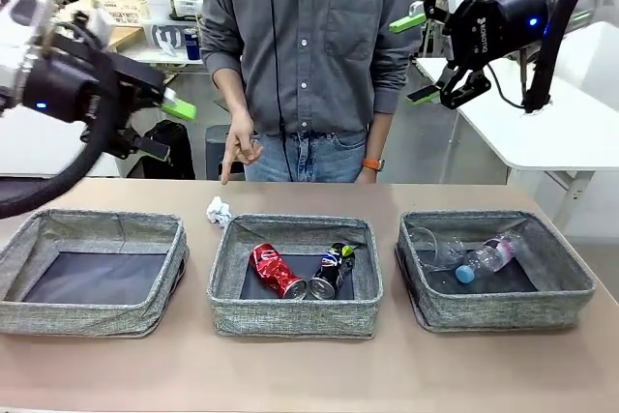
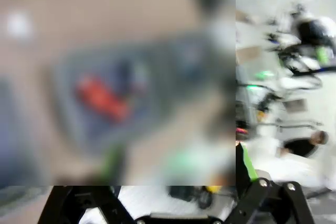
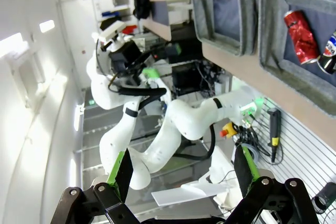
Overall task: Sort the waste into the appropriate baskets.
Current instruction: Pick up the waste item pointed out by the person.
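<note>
Your left gripper (image 1: 162,128) and right gripper (image 1: 422,57) both hang wide open, holding nothing, with crumpled white paper (image 1: 220,210) on the table (image 1: 309,374).

Three grey woven baskets, dark bottoms: left basket (image 1: 92,273), middle basket (image 1: 295,278), right basket (image 1: 493,268). Crushed red can (image 1: 278,271), crushed dark blue-black can (image 1: 331,270). Clear bottle (image 1: 486,258), blue cap. White crumpled paper (image 1: 220,210). Tan table (image 1: 309,374).

Waste and bins, as I see them.
Red can (image 1: 278,271) and dark can (image 1: 332,271) lie in middle bin (image 1: 295,314); bottle (image 1: 488,258) and cup (image 1: 431,245) in right bin (image 1: 503,307); left bin (image 1: 87,316) holds nothing; paper ball (image 1: 219,210) on table.
</note>
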`<state>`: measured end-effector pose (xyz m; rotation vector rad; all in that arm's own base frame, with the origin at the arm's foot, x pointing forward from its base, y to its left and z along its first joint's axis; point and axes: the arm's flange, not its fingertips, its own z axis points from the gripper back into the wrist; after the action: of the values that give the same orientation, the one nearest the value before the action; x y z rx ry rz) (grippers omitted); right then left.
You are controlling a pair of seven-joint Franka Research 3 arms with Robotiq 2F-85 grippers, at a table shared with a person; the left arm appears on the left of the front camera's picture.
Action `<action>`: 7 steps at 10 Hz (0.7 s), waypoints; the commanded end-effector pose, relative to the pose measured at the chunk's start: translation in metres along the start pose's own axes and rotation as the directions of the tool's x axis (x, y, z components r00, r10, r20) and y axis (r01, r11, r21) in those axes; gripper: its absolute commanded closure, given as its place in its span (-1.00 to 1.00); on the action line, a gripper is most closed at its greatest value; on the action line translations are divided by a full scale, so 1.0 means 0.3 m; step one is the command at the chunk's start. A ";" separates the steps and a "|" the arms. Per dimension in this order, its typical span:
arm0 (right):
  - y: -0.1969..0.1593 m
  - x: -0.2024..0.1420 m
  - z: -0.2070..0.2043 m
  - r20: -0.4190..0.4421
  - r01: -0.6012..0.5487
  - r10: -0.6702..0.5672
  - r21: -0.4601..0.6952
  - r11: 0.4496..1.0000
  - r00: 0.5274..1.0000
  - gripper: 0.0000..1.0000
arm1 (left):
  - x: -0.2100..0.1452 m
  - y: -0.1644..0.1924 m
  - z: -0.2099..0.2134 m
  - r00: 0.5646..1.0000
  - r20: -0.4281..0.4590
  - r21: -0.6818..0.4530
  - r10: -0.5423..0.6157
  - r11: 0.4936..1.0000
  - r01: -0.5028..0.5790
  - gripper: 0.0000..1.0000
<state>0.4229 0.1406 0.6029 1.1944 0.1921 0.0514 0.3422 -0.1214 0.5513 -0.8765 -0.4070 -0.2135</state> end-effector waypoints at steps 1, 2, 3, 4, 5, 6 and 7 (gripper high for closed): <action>0.007 0.004 0.008 -0.008 -0.023 0.023 0.011 1.000 1.000 -1.00 | 0.100 -0.031 -0.130 1.000 0.000 0.678 0.025 0.735 -0.018 -1.00; 0.007 0.004 0.008 -0.008 -0.023 0.023 0.011 1.000 1.000 -1.00 | 0.121 -0.050 -0.159 0.999 -0.036 0.705 0.023 0.709 0.009 -1.00; 0.007 0.004 0.008 -0.008 -0.023 0.023 0.011 1.000 1.000 -1.00 | 0.138 -0.066 -0.160 1.000 -0.015 0.704 0.013 0.710 0.002 -1.00; 0.007 0.004 0.008 -0.008 -0.023 0.023 0.011 1.000 1.000 -1.00 | 0.140 -0.067 -0.143 0.999 0.006 0.689 0.050 0.724 -0.040 -1.00; 0.007 0.004 0.008 -0.008 -0.023 0.023 0.011 1.000 1.000 -1.00 | 0.106 -0.062 -0.170 0.991 0.022 0.458 -0.128 0.883 0.104 -1.00; 0.007 0.004 0.008 -0.008 -0.023 0.023 0.011 1.000 1.000 -1.00 | 0.106 -0.062 -0.170 0.991 0.022 0.458 -0.128 0.883 0.104 -1.00; 0.007 0.004 0.008 -0.008 -0.023 0.023 0.011 1.000 1.000 -1.00 | 0.106 -0.062 -0.170 0.991 0.022 0.458 -0.128 0.883 0.104 -1.00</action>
<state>0.4230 0.1406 0.6027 1.1940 0.1928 0.0517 0.3816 -0.1806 0.5496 -0.3424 -0.5194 -0.1775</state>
